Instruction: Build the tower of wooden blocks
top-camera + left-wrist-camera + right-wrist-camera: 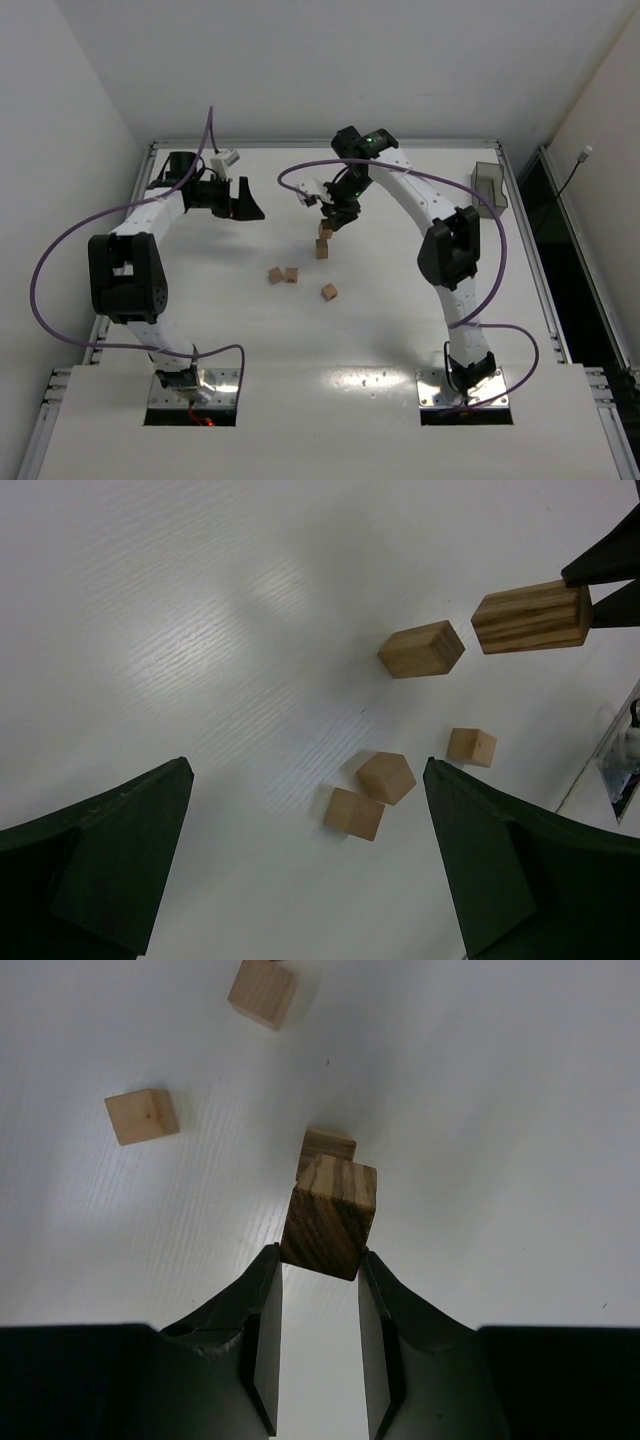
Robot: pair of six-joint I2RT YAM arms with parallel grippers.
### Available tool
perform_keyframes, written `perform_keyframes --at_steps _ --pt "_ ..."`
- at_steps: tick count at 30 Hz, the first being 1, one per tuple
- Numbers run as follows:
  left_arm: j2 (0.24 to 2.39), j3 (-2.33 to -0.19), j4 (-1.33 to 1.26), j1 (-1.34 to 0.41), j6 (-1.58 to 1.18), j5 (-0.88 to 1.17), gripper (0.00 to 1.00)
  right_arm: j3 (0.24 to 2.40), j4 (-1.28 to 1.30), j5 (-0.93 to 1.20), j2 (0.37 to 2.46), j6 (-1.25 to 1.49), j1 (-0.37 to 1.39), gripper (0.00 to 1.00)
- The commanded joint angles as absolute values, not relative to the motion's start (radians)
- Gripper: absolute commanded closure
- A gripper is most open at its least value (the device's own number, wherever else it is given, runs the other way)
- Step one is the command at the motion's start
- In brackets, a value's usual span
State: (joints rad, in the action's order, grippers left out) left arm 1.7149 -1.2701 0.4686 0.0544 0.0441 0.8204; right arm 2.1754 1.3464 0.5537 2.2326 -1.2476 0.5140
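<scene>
One block (330, 1215) in right hand (318, 1254)

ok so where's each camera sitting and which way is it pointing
Top: above and behind the bases, facing down on the table; left arm and right arm show.
Left wrist: on the left arm, facing down at loose blocks; its open jaws frame the bottom.
Right wrist: on the right arm, facing down past its jaws, shut on the held block.
Shared: both wrist views catch the held block and base block.
</scene>
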Motion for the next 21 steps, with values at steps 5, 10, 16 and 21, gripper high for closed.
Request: perform_keyframes --at_steps 5,10,16,21 --pt "1.730 -1.301 0.445 0.077 0.052 0.862 0.01 2.214 1.404 0.574 2.243 -1.244 0.537 1.00" --pt "1.730 -1.301 0.445 0.077 0.052 0.862 0.01 2.203 1.404 0.565 2.252 -1.244 0.546 1.00" --pt "1.730 -1.301 0.445 0.077 0.052 0.871 0.01 2.203 1.404 0.555 2.272 -1.244 0.546 1.00" --pt "1.740 -1.301 0.445 0.077 0.052 0.871 0.01 2.194 1.404 0.546 2.281 -1.235 0.546 1.00"
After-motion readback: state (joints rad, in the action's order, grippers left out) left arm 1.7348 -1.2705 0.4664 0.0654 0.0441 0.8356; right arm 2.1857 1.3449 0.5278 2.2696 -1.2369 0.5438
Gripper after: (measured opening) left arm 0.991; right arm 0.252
